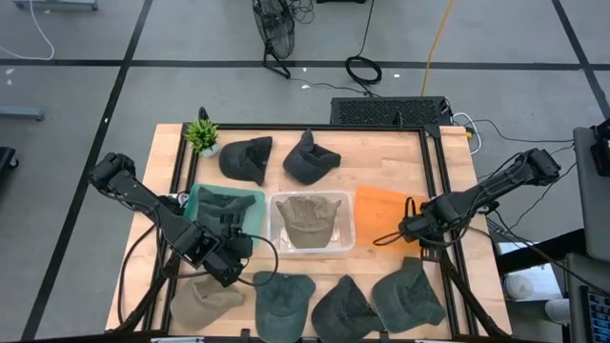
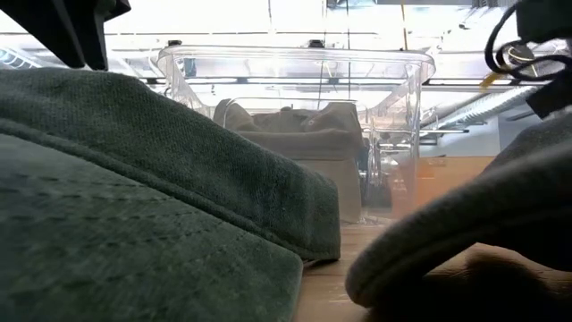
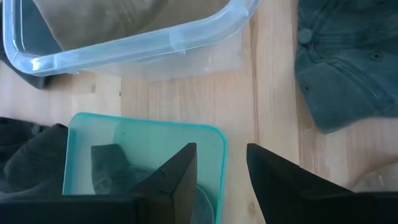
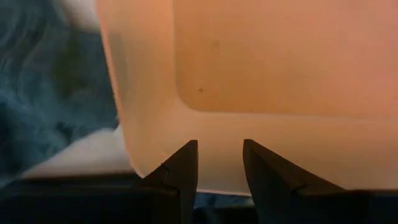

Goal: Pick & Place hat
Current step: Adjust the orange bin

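Left gripper over the near corner of the teal translucent plastic bin, fingers parted and holding nothing — a dark green fabric cap lying inside that bin. Right gripper low at the orange translucent plastic bin, fingers spread, nothing between them. Between the two bins, a clear plastic tub with a tan fabric cap in it. Along the near edge of the wooden table: a beige cap and three dark green caps. Farther back — two black caps beside a small green potted plant.
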Available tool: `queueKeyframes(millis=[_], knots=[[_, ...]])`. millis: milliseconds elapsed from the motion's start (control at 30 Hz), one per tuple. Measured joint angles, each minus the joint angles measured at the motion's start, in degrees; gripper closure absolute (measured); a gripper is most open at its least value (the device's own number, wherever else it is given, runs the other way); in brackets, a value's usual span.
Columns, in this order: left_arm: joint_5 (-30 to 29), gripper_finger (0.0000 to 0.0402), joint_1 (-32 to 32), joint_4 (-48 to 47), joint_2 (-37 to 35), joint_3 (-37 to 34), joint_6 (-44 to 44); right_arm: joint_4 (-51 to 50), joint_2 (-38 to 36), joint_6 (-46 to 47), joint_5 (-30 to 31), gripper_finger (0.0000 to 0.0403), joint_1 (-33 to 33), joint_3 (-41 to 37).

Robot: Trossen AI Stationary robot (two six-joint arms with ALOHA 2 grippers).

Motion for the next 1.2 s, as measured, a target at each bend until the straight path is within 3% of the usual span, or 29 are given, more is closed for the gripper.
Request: queueKeyframes(millis=[267, 433, 667, 833, 1000, 1200], knots=[[-2.0, 0.0250, 0.0, 0.1, 0.0, 0.0, 0.1, 0.0, 7.7, 0.5, -1.5, 0.0293, -0.1, 0.0], [-2.0, 0.0250, 0.0, 0.1, 0.0, 0.0, 0.4, -0.5, 11.2, 4.3, 2.3, 0.0319, -0.1, 0.0], [-2.0, 0.0250, 0.0, 0.1, 0.0, 0.0, 0.8, -1.3, 11.8, 5.6, 2.8, 0.0360, -0.1, 0.5], [-2.6, 0.0250, 0.0, 0.0, 0.0, 0.0, 1.4, -8.3, 9.8, 7.1, 7.0, 0.0381, -0.1, 5.2], [-3.9, 0.0250, 0.2, 0.0, 0.0, 0.0, 1.4, -17.3, 7.7, 9.8, 13.0, 0.0391, 0.0, 15.0], [-4.6, 0.0250, 0.3, 0.1, 0.0, 0.0, -1.0, 2.6, 4.2, 12.8, 7.9, 0.0370, 0.3, 16.5]])
